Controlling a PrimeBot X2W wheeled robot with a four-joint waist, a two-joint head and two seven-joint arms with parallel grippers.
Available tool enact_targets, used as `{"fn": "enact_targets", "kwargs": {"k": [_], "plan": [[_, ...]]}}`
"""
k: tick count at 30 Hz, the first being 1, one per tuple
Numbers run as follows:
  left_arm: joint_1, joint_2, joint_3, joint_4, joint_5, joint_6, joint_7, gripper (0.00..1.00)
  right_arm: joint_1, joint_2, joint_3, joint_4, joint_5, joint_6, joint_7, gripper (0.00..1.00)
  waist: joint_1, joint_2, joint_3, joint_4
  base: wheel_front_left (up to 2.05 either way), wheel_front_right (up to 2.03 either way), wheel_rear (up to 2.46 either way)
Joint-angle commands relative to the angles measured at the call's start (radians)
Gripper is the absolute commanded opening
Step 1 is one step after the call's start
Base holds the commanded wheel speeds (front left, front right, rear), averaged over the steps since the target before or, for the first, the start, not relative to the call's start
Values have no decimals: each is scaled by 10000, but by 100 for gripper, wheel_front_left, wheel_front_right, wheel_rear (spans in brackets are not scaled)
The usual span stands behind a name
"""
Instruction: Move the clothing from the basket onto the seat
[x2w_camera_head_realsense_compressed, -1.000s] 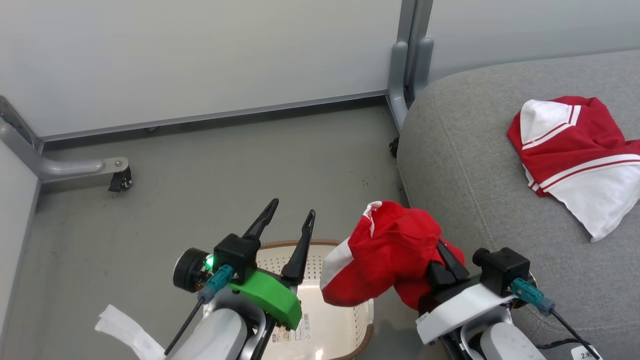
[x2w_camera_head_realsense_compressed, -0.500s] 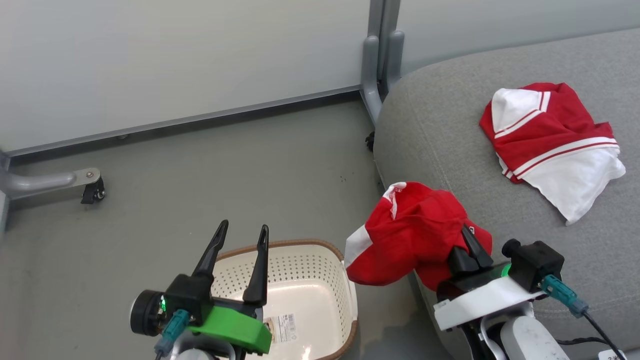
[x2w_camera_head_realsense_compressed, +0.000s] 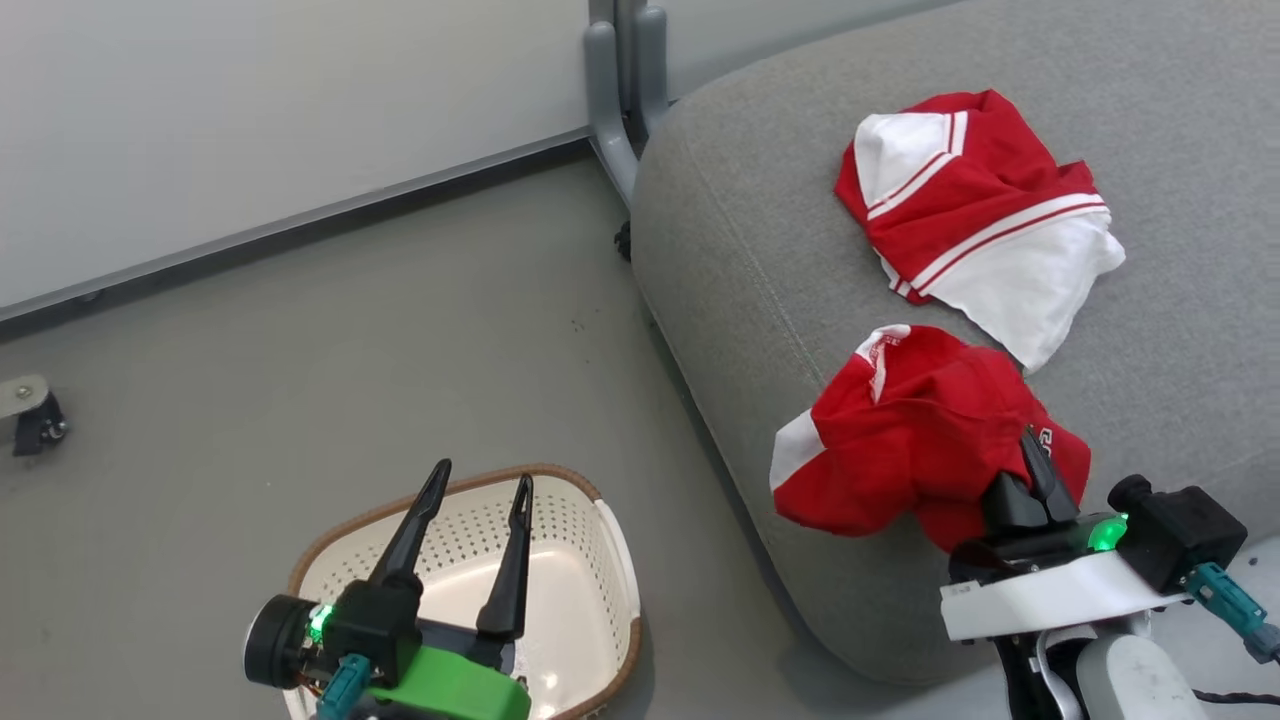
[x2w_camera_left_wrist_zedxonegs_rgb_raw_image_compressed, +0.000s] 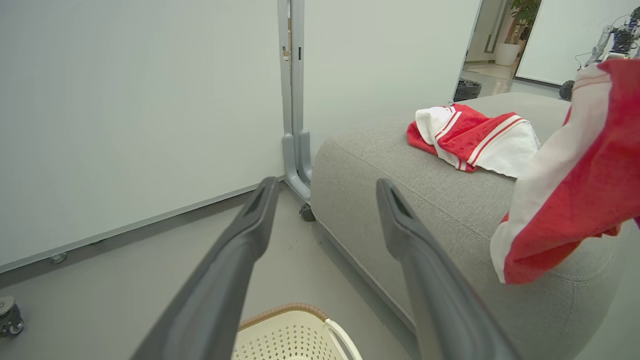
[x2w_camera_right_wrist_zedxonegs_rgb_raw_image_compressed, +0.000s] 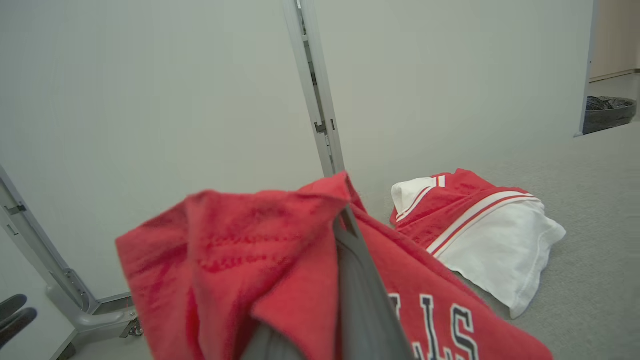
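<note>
My right gripper (x2w_camera_head_realsense_compressed: 1033, 450) is shut on a bunched red garment (x2w_camera_head_realsense_compressed: 900, 430) with dark "BULLS" lettering (x2w_camera_right_wrist_zedxonegs_rgb_raw_image_compressed: 430, 320), held over the near edge of the grey seat (x2w_camera_head_realsense_compressed: 760, 250). In the left wrist view this garment (x2w_camera_left_wrist_zedxonegs_rgb_raw_image_compressed: 575, 190) hangs just above the cushion. The other red and white garment (x2w_camera_head_realsense_compressed: 975, 215) lies flat farther back on the seat. On the floor at the lower left stands the cream basket (x2w_camera_head_realsense_compressed: 610, 560), and no clothing shows in the visible part of it. My left gripper (x2w_camera_head_realsense_compressed: 482, 473) hovers open over the basket.
A grey partition wall runs along the back, with its post (x2w_camera_head_realsense_compressed: 615, 100) and a small caster (x2w_camera_head_realsense_compressed: 622, 240) at the seat's far corner. Another caster (x2w_camera_head_realsense_compressed: 35, 420) sits at the far left. Grey floor (x2w_camera_head_realsense_compressed: 400, 330) lies between the basket and the wall.
The camera has swung right. My right gripper has carried the red garment from beside the basket to over the seat's near edge. My left gripper stays open above the basket.
</note>
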Motion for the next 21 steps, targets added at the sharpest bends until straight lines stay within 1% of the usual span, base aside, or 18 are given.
{"fn": "enact_targets", "kwargs": {"k": [1, 4, 8, 12, 14, 17, 21], "plan": [[-115, 76, 105, -69, 117, -107, 0, 100, -1, 9, -86, -118, -27, 0, -5, 0, 0, -1, 597, -699, 0, 0, 0], [-260, 135, 192, -72, 333, -230, -1, 100, -67, 42, -262, -299, -36, 0, -5, 0, 0, -1, 858, -974, 0, 0, 0], [-387, 154, 287, -20, 475, -389, -1, 100, -245, 60, -532, -504, 37, 0, -5, 0, 0, -1, 1213, -1158, 0, 0, 0], [-561, 183, 370, -18, 656, -518, -1, 100, -729, 64, -883, -627, 84, 0, -5, 0, 0, -1, 1684, -1131, 0, 0, 0], [-700, 227, 399, -16, 745, -585, -1, 100, -1167, 62, -1248, -656, 186, -1, -5, 0, 0, -1, 2006, -1045, 0, 0, 0], [-977, 335, 435, -85, 885, -731, -1, 100, -1980, -241, -1763, -582, 264, -1, -5, 0, 0, -1, 2572, -836, 0, 0, 0], [-1548, 573, 639, -235, 1015, -822, -1, 100, -3381, -1088, -2578, -247, 398, -1, -3, 0, 0, -1, 3576, -359, 0, 0, 0]]}}
